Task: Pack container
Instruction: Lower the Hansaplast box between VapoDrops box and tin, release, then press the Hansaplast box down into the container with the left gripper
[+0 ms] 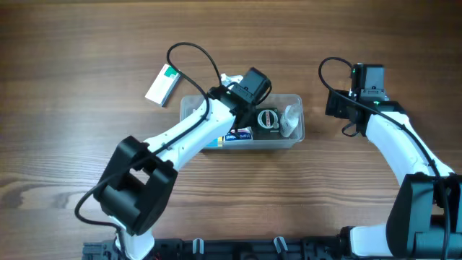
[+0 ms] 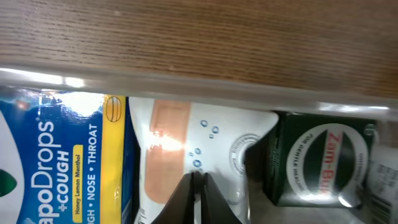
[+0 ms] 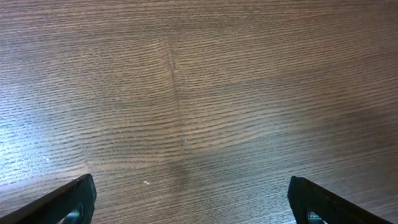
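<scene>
On the blue and yellow box [image 2: 59, 165], "apoDrops" and "+COUGH" are printed in white, the first word being cut off at the picture's edge. "Honey Lemon Menthol" is set on a small yellow tag, and "NOSE • THROAT" is read along the yellow band. On the dark green box [image 2: 323, 165], "Zam-Bu" is written in red on a white oval, and the small curved lettering around it cannot be made out. Nothing can be read on the white and green box [image 1: 162, 83] on the desk [image 1: 65, 87].
</scene>
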Tool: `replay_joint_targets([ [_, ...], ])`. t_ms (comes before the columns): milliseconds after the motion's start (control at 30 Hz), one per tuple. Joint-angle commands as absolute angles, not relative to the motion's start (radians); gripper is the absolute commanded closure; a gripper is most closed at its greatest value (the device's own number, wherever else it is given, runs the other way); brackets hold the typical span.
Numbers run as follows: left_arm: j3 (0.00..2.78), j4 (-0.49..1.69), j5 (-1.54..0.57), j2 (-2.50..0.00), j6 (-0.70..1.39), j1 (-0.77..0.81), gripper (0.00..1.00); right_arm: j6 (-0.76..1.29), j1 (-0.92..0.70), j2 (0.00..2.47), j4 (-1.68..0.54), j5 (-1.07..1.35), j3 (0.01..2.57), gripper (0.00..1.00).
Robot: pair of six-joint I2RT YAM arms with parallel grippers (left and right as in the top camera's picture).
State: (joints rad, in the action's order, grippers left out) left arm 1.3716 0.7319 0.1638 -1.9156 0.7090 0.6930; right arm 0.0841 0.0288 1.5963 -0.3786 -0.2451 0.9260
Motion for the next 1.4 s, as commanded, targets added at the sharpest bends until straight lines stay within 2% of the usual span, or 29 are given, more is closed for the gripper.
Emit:
replay_joint_targets([
  [0,1.358,0.746,0.173,-1.97,0.707,0.691,0.94,0.078,0.027,1.605,-0.374,-0.262,0.922,0.0],
  [467,1.362,0.751,0.173,-1.967,0.693,0.691,0.96,0.078,0.027,1.605,-0.374,-0.262,0.922,0.0],
  [533,1.386,0.773,0.174,-1.938,0.635,0.691,0.96,0.078,0.027,1.605,-0.374,-0.262,0.922,0.0],
  [767,1.403,0.77,0.176,-1.833,0.629,0.691,0.96,0.078,0.027,1.605,-0.374,-0.262,0.922,0.0],
  [1367,1.391,0.721,0.137,-1.946,0.636,0.692,0.96,0.079,0.027,1.605,-0.374,-0.262,0.922,0.0],
])
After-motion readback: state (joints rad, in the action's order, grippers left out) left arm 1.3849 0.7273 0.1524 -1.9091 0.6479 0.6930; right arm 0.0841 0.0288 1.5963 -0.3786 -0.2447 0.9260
